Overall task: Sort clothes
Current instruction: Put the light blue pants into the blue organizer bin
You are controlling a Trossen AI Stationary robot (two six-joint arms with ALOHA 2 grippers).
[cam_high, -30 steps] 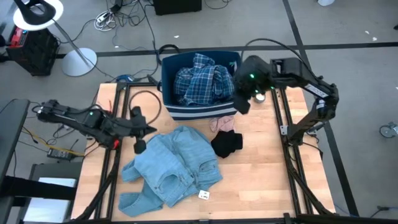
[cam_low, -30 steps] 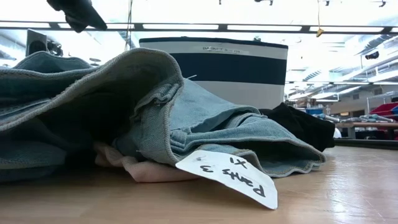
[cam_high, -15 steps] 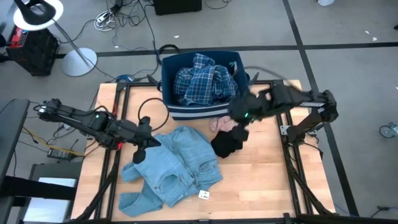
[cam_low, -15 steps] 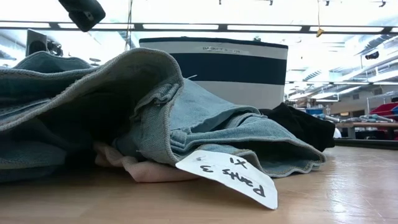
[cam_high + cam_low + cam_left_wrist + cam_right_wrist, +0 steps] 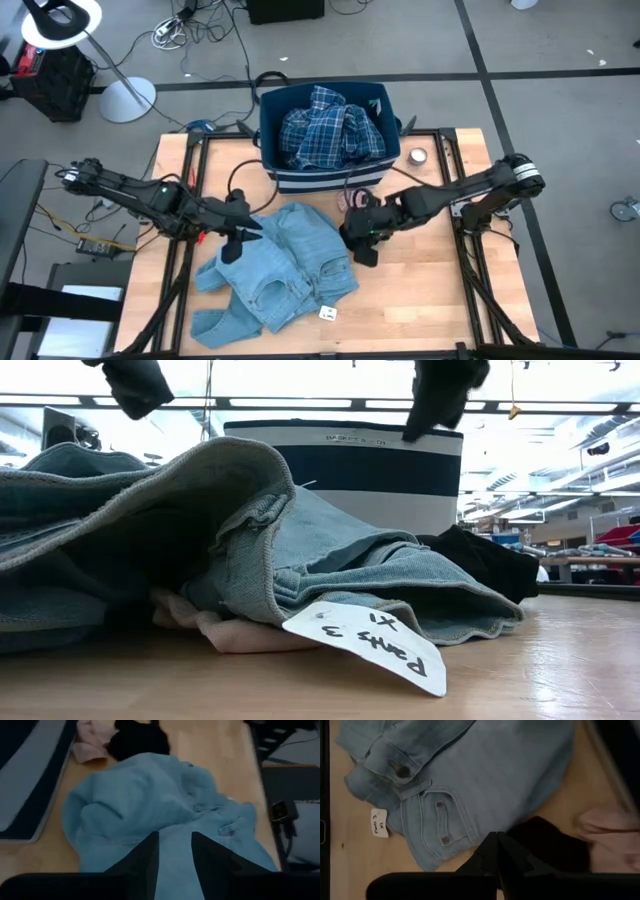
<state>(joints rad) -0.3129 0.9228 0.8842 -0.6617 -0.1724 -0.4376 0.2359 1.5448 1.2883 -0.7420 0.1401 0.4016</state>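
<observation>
Grey floor with loose cables surrounds the wooden bench (image 5: 420, 280), and a white lamp stand (image 5: 125, 98) sits off its far left corner. At the far edge, a navy fabric bin with white stripes (image 5: 322, 178) holds a crumpled navy-white plaid shirt (image 5: 328, 130); a small round roll of tape (image 5: 417, 156) lies just to its right. Light blue denim pants (image 5: 280, 265) sprawl over the left and middle of the bench, reaching toward the near edge, with a white paper tag (image 5: 370, 643) beside them. A black garment (image 5: 358, 228) lies against the denim's right side, and a pink garment (image 5: 350, 199) sits between it and the bin. The left pincer (image 5: 235, 236), fingers spread, hangs over the denim's left edge. The right pincer (image 5: 366, 240), fingers pressed together, is over the black garment. Bare wood stays open along the right edge and near right corner.
</observation>
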